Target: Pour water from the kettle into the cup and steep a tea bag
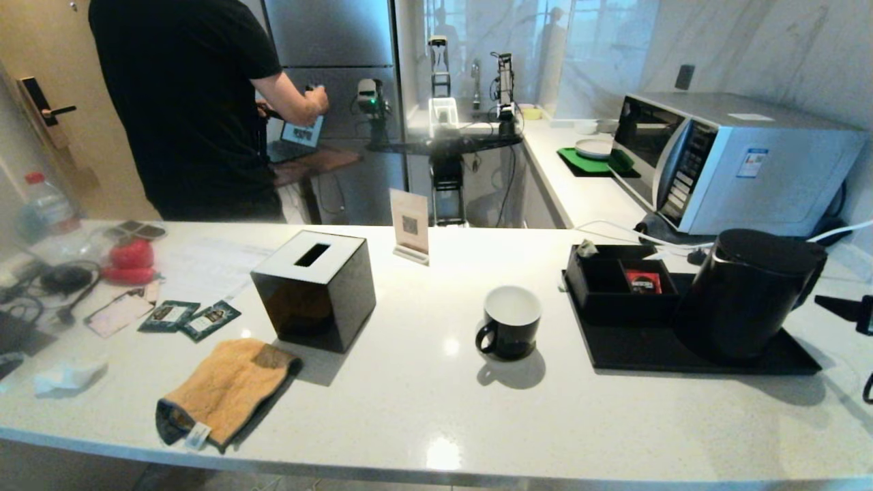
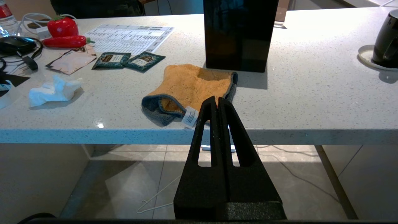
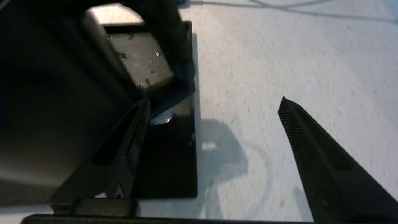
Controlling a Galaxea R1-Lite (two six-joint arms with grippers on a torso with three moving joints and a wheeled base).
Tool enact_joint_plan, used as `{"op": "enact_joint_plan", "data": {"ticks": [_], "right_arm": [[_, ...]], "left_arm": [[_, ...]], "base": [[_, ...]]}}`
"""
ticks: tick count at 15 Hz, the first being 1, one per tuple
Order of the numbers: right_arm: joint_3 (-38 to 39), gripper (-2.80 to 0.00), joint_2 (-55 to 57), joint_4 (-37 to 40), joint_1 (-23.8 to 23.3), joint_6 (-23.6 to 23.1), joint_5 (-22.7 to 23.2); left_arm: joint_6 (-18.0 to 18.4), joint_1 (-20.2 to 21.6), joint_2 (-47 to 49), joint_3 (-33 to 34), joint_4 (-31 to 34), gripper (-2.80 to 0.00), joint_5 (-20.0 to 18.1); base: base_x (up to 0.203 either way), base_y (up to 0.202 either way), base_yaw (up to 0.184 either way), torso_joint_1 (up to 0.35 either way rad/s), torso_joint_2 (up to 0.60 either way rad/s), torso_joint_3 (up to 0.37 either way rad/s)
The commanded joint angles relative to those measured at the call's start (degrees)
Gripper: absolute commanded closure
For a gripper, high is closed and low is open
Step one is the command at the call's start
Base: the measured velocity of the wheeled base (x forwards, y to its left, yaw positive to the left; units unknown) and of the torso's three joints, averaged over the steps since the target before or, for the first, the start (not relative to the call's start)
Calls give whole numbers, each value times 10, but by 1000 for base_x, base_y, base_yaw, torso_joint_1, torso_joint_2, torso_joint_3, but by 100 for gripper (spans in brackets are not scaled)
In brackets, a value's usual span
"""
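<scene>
The tall matte black electric kettle (image 1: 747, 296) stands upright on the right end of a flat black tray (image 1: 641, 349), which lies on the white speckled countertop (image 1: 423, 409). A black compartment box (image 1: 617, 283) sits on the tray's left part, just beside the kettle, with a red packet (image 1: 642, 281) in one compartment. A small pale sachet, the tea bag (image 1: 585, 249), rests at the box's far left corner.

The small glossy black mug with white inside, the cup (image 1: 510, 322), stands on the countertop left of the tray, apart from it, handle toward the robot's left. Whether it holds any water cannot be told.

Right gripper (image 3: 214, 119): claw released, fingers spread wide, nothing between them. It hangs beside the kettle's handle side over the tray's edge and the bare countertop; one finger (image 3: 136, 133) lies close to the kettle body, contact unclear.

Left gripper (image 2: 217, 104): clenched on nothing, parked above counter height, just off the front edge, in front of an orange cloth (image 2: 192, 88).

A black cube tissue box (image 1: 315, 290) stands left of the cup, well apart.
</scene>
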Motion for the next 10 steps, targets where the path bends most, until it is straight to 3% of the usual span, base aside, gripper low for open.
{"op": "enact_joint_plan", "data": {"ticks": [1, 5, 10], "right_arm": [[-21, -280, 30, -7, 0, -1, 4], [-50, -280, 63, -26, 0, 1, 5], [-87, -280, 99, -64, 4, 39, 6]], "left_arm": [[0, 0, 0, 0, 0, 0, 0], [0, 0, 0, 0, 0, 0, 0], [0, 0, 1, 0, 0, 0, 0]], "base": [[0, 0, 0, 0, 0, 0], [0, 0, 0, 0, 0, 0], [0, 0, 0, 0, 0, 0]]}}
